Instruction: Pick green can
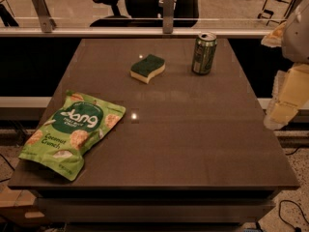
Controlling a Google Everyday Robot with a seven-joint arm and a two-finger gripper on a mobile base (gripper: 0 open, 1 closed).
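Observation:
The green can (204, 53) stands upright at the far right of the brown table (193, 129). It is dark green with a silver top rim and pale markings on its side. My gripper (284, 111) shows as pale cream parts at the right edge of the view. It hangs beyond the table's right side, to the right of the can and nearer to me. It is well apart from the can and holds nothing that I can see.
A green-topped sponge (147, 67) lies left of the can. A flat light-green snack bag (74, 132) lies at the front left. A rail and glass panel (145, 31) run behind the table's far edge, with an office chair (145, 4) beyond.

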